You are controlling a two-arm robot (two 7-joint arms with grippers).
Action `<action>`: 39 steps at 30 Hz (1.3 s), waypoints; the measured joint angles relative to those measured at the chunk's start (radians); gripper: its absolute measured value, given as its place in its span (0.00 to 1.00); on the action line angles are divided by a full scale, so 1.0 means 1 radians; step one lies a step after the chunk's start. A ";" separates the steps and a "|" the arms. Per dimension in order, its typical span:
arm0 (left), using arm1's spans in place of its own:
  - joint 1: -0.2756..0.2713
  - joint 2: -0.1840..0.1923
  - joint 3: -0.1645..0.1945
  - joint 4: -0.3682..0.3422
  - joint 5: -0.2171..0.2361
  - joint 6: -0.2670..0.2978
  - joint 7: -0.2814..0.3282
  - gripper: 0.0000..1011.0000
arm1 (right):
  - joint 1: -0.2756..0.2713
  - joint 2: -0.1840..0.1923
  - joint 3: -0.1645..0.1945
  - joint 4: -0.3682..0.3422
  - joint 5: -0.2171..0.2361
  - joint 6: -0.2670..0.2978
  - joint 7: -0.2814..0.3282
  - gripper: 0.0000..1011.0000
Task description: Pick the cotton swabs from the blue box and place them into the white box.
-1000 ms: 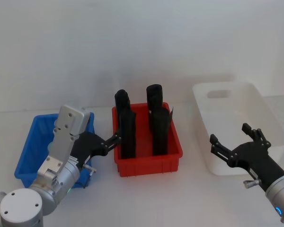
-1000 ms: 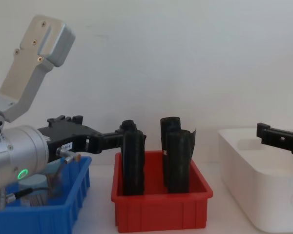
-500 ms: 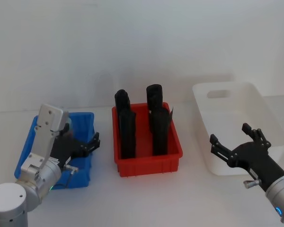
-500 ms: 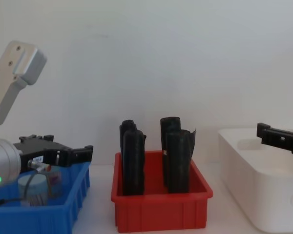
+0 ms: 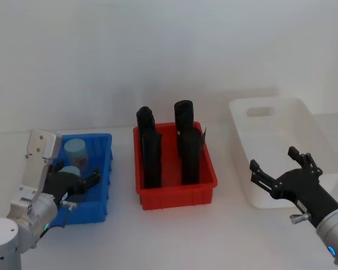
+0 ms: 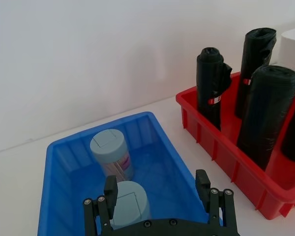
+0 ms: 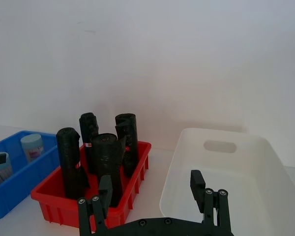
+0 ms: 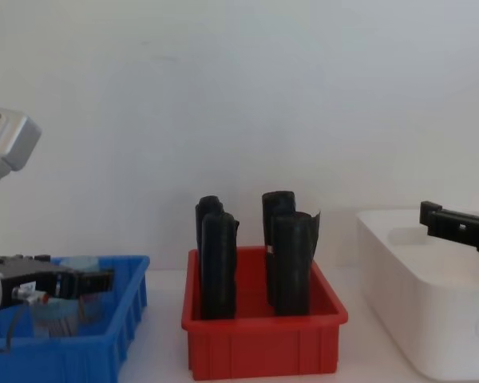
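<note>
Left wrist view puts your left gripper [image 6: 156,184], jaws wide, low in the blue box [image 6: 157,164] with the near swab jar [image 6: 129,204] off-centre between them, so closing could tip it into the far jar [image 6: 110,150]; right gripper [image 5: 273,159], also wide, hangs near the white box [image 5: 287,112].

I see a plain white wall [image 5: 169,45] across the whole back, with a few faint marks on it. It meets a white surface [image 5: 174,236] in a straight line. Light is soft and even, with faint grey shadows low on the wall.
</note>
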 joint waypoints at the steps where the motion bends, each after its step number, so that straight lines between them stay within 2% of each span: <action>1: -0.002 0.000 -0.002 0.007 -0.002 0.001 0.000 0.99 | 0.000 0.000 0.000 0.000 0.000 0.000 0.000 0.99; 14: -0.037 -0.007 -0.022 0.096 -0.011 0.003 -0.008 0.99 | 0.000 0.000 0.000 0.000 0.000 0.000 0.000 0.99; 27: -0.081 -0.019 -0.033 0.184 -0.001 -0.008 -0.053 0.99 | 0.000 0.000 0.000 0.000 0.000 0.000 0.000 0.99; 36: -0.107 -0.027 -0.037 0.237 0.002 -0.023 -0.092 0.82 | 0.000 0.000 0.000 0.000 0.000 0.000 0.000 0.99; 39: -0.110 -0.029 -0.038 0.245 0.002 -0.027 -0.098 0.71 | 0.000 0.000 0.000 0.000 0.000 0.000 0.000 0.99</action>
